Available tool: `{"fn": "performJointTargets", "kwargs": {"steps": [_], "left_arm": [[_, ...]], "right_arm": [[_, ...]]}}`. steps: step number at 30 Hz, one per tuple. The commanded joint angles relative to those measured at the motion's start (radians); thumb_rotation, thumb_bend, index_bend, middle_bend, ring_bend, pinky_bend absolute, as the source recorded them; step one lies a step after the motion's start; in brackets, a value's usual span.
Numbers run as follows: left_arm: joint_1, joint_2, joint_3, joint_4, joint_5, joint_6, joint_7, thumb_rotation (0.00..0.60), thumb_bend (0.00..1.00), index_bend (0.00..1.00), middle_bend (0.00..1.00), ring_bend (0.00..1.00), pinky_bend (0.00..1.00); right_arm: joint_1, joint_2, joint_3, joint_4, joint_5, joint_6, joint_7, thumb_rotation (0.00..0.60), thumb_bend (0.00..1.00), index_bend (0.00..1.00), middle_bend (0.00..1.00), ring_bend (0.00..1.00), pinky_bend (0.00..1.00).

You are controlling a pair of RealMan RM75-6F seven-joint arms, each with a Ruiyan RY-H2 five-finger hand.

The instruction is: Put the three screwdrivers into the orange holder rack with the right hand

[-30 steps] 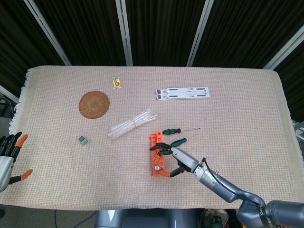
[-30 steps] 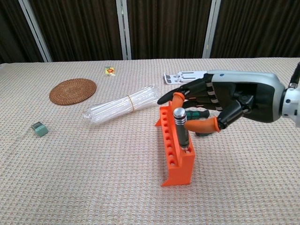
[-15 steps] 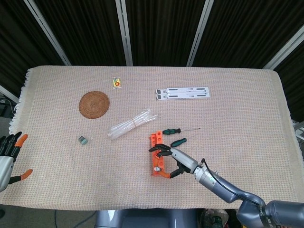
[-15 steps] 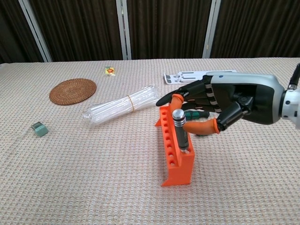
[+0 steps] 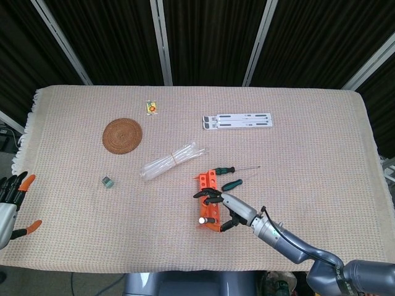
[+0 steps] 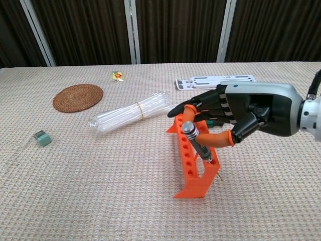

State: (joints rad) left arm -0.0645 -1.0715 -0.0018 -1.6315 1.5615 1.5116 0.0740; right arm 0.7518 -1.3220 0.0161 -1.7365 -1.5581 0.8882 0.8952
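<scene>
The tabletop (image 5: 321,154), covered by a beige woven cloth, carries everything. The right hand (image 6: 241,111) sits at about 5 o'clock from the tabletop centre, fingers (image 6: 216,139) curled around the grey-handled screwdriver (image 6: 196,140), thumb and forefinger pinching its handle. That screwdriver stands in the near end hole of the orange holder rack (image 6: 193,165), leaning toward the left of the chest view, its tip poking out below the rack on the right. The rack itself is tilted, its right side lifted off the cloth. The left hand (image 5: 11,200) shows at the 8 o'clock edge in the head view, off the tabletop, fingers spread and holding nothing. A white flat stand (image 5: 237,121) lies at 1 o'clock. A bundle of clear tubes (image 5: 171,160) lies just at 10 o'clock of the rack. A round woven coaster (image 5: 122,135) lies at 10 o'clock. Two green-handled screwdrivers (image 5: 232,184) lie on the cloth just at 1 o'clock of the rack, the farther one with a long thin shaft. A small yellow packet (image 5: 151,107) lies at 11 o'clock; a small green block (image 5: 108,182) at 8 o'clock.
</scene>
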Motion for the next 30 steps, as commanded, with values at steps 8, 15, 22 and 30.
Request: {"fn": "performJointTargets", "kwargs": {"steps": [8,15,22,30], "left_arm": [[-0.001,-0.001,0.0,0.0,0.001,-0.001,-0.002,0.6,0.06,0.0,0.0,0.0,0.0],[-0.001,-0.001,0.0,0.001,0.001,-0.001,-0.003,0.6,0.06,0.0,0.0,0.0,0.0],[0.0,-0.001,0.001,0.003,0.002,-0.001,-0.006,0.6,0.06,0.0,0.0,0.0,0.0],[0.0,-0.002,0.001,0.006,0.002,-0.001,-0.011,0.6,0.06,0.0,0.0,0.0,0.0]], "right_arm": [[-0.001,0.01,0.0,-0.007,-0.001,0.0,-0.007,0.6,0.49,0.56,0.15,0.0,0.0],[0.0,0.005,-0.005,-0.005,-0.004,-0.006,-0.002,0.6,0.49,0.56,0.15,0.0,0.0],[0.002,0.01,-0.007,-0.016,-0.015,-0.004,-0.001,0.6,0.48,0.56,0.15,0.0,0.0],[-0.003,0.009,-0.001,-0.02,0.002,0.002,0.004,0.6,0.25,0.47,0.14,0.0,0.0]]}}
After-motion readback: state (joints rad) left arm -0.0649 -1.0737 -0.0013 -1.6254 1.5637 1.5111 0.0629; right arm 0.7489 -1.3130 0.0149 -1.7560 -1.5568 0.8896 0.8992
